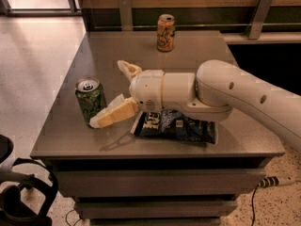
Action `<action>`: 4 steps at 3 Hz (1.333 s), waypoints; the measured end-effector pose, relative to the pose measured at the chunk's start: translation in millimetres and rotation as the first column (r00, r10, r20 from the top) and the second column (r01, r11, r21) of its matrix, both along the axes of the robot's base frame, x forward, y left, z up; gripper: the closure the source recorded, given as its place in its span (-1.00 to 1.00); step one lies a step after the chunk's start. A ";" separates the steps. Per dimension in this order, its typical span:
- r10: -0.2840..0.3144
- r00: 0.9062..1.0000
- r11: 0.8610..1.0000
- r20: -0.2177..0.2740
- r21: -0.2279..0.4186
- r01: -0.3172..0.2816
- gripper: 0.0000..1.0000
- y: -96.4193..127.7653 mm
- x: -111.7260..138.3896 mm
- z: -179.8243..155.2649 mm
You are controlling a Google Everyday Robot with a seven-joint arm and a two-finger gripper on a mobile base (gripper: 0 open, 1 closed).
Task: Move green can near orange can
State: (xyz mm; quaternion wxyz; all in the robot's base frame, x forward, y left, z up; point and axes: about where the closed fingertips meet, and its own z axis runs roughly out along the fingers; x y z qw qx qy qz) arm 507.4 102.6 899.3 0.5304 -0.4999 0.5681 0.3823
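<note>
The green can (pixel 90 99) stands upright near the table's (pixel 70 140) front left edge. The gripper (pixel 107 94) hovers just right of it, fingers spread wide, the lower finger (pixel 113 114) at the can's base. The orange can (pixel 165 32) stands well apart at the back edge, and a chip bag (pixel 176 126) lies under the arm (pixel 225 91).

No wording can be read. Dark lettering is seen on the orange can (pixel 165 32) and pale lettering on the blue snack bag (pixel 188 128), illegible on both. The gripper (pixel 107 94) is held just beside the green can (pixel 90 99), its fingers spread apart.
</note>
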 end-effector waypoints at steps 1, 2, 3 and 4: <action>0.029 1.000 1.000 -0.004 0.006 -0.029 -1.00 16.8 1.7 0.0; 0.039 0.999 0.999 -0.023 0.017 -0.039 -0.65 24.9 1.7 -10.0; 0.043 0.999 0.999 -0.021 0.016 -0.043 -0.19 26.7 0.5 -8.7; 0.047 0.999 0.999 -0.019 0.016 -0.046 0.27 28.7 -0.7 -7.9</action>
